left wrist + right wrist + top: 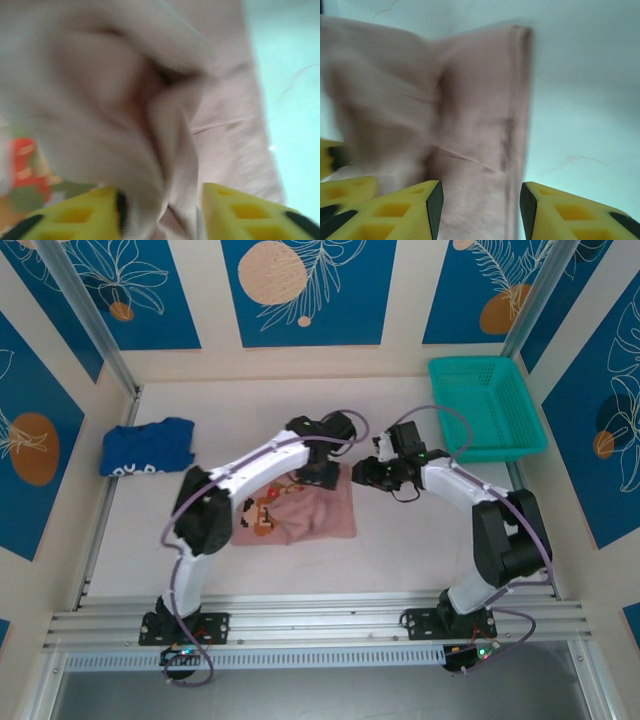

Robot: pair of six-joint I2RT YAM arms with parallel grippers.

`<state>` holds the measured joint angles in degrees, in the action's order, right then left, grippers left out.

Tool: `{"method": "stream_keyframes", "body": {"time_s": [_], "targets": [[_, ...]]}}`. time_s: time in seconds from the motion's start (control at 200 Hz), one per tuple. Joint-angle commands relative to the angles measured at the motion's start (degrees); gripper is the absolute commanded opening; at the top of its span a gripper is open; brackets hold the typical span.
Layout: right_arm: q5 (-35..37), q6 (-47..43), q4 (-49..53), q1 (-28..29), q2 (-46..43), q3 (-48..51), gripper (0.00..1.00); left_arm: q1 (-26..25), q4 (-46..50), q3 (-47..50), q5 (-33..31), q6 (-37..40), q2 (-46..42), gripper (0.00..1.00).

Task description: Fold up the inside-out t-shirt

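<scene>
T-shirt (320, 518) on table (250, 410), outside basket (470, 362).

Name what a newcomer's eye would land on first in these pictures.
The dusty-pink t-shirt lies rumpled in the middle of the table. The left gripper and the right gripper are both in the air at its far edge, jaws open. After that come the teal basket in the far right corner and the blue garment at the far left.

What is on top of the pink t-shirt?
The left gripper hovers over the far edge of the pink t-shirt, the right gripper just off its far right corner, both open. The left arm hides the shirt's far left part.
</scene>
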<state>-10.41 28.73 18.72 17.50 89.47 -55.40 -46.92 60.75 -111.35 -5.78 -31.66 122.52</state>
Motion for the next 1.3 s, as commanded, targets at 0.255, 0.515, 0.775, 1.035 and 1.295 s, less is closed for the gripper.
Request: {"method": "stream_keyframes", "body": {"time_s": [0.255, 0.515, 0.775, 1.035, 1.295], "targets": [[1.3, 1.5, -3.6, -1.4, -3.7, 5.1, 0.59, 1.7, -13.6, 16.0, 3.9, 1.5, -19.4, 0.95], [-2.8, 7.3, -6.1, 4.4, 8.1, -3.3, 0.65, 10.7, -26.5, 49.8, 13.5, -3.9, -36.4, 0.97], [0.5, 8.5, -5.3, 5.2, 15.1, -8.3, 0.56, 9.6, -34.4, 55.8, 18.9, -6.1, -32.7, 0.81], [1.4, 7.6, -4.5, 5.0, 17.4, -12.3, 0.3, 8.5, -37.7, 54.2, 16.9, -4.4, -29.3, 0.43], [-0.1, 3.6, 0.2, 3.2, 20.3, -19.9, 0.13, 2.1, -38.3, 49.7, 13.2, 0.3, -30.1, 0.07]]}}
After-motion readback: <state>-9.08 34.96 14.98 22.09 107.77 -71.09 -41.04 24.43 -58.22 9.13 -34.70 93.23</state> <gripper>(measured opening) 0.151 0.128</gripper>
